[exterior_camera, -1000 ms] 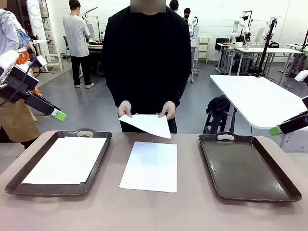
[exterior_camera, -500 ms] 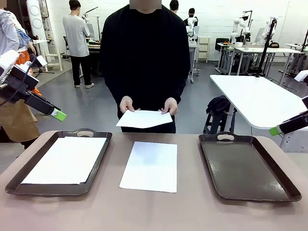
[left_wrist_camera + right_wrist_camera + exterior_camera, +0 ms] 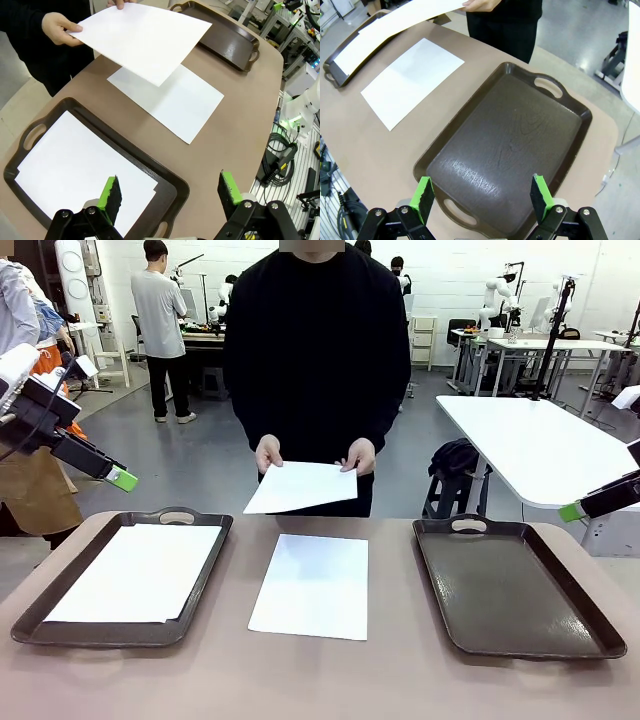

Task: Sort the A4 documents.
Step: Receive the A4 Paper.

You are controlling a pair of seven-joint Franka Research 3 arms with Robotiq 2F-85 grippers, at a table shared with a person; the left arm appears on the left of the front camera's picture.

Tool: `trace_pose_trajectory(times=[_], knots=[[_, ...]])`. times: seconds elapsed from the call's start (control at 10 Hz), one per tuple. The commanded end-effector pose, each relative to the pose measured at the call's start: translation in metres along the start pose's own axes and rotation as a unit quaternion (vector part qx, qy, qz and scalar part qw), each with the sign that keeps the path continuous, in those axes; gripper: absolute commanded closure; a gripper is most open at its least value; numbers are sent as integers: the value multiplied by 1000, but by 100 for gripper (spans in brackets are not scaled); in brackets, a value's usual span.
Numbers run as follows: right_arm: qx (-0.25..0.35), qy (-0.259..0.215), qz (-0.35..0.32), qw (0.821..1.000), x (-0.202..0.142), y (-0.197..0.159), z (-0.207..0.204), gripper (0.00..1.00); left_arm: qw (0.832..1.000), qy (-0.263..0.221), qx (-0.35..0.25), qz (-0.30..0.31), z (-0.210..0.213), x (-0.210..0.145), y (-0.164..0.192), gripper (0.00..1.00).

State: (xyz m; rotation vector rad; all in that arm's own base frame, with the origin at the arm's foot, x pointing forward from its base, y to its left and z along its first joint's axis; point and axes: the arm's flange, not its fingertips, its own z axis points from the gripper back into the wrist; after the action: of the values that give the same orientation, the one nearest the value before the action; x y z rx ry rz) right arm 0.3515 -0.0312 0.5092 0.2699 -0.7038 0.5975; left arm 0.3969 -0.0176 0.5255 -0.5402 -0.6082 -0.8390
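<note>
Paper sits in three places right now. At least two sheets lie flat in the left tray point(image 3: 28, 625). Another sheet point(image 3: 312, 585) lies on the bare desk point(image 3: 320, 680) between the trays. One more sheet point(image 3: 300, 487) is held by the person point(image 3: 315, 350) in both hands above the desk's far edge, tilted and clear of the surface. The right tray point(image 3: 520, 585) holds nothing.

Your left end effector point(image 3: 169, 189) hangs released, jaws wide, raised off the desk and pointed at the left tray. Your right end effector point(image 3: 481, 192) is likewise released and empty, pointed at the right tray.

The step in hand looks like either taking the held sheet or picking the desk sheet. For the held sheet, wait until it is steady, come at its free edge with the fingers straddling it edge-on, and pinch only a narrow margin. The desk sheet probably offers no lip to grab, so slide it towards the desk's edge or raise a corner first. Pull slowly so that it does not crease.
</note>
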Motion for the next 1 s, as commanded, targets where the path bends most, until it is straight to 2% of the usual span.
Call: trace_pose_trajectory(times=[0.0,0.9], knots=[[10,-3,-2,1000,-1,-1,-2,0,1000,-8,-7,-3,-1,-2,1,0],[10,-3,-2,1000,-1,-1,-2,0,1000,-8,-7,-3,-1,-2,1,0]])
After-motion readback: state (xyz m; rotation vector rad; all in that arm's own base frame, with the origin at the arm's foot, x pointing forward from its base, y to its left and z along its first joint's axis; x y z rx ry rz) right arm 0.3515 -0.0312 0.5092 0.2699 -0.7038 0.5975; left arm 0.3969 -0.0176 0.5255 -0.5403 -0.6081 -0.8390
